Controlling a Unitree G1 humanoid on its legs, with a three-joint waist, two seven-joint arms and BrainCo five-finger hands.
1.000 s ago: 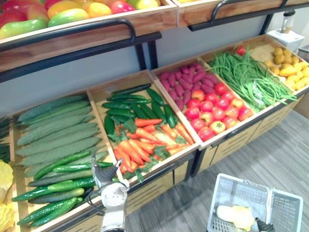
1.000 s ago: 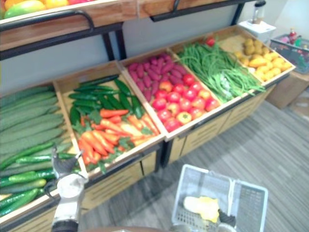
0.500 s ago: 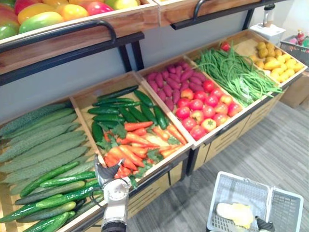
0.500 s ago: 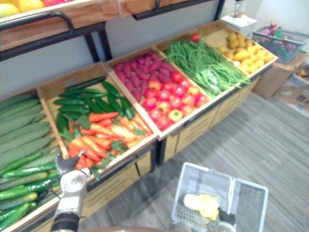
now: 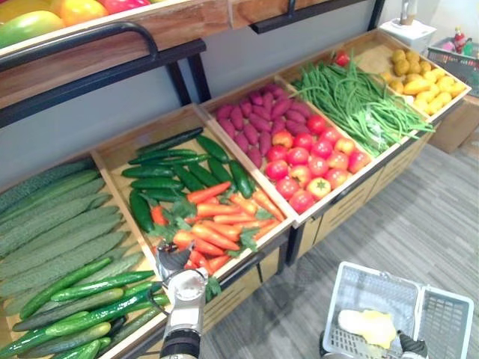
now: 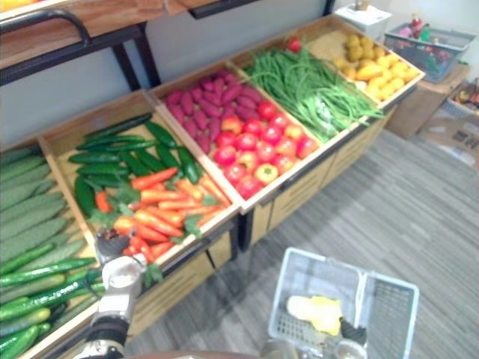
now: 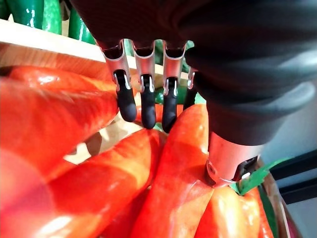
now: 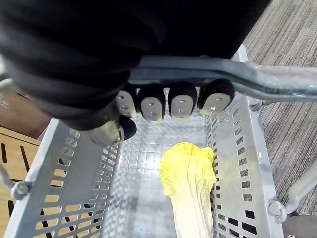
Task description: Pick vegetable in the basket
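A glossy orange carrot [image 7: 178, 173] lies lengthwise beneath the left hand [image 7: 223, 49], its long axis running with the fingers [image 7: 143, 106] and its narrow end pointing away from the wrist. The fingers are straight and released just above it, while the thumb seems to rest on it. It sits among other carrots at the front of the wooden crate [image 5: 112, 149]. The right hand [image 8: 148, 49] is clenched round the handle [image 8: 257, 84] of a grey perforated plastic basket [image 8: 74, 168] holding a pale yellow leafy cabbage [image 8: 190, 183].

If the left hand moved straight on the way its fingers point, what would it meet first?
The left hand would likely meet the carrots just past its fingertips; the gap is hard to judge.
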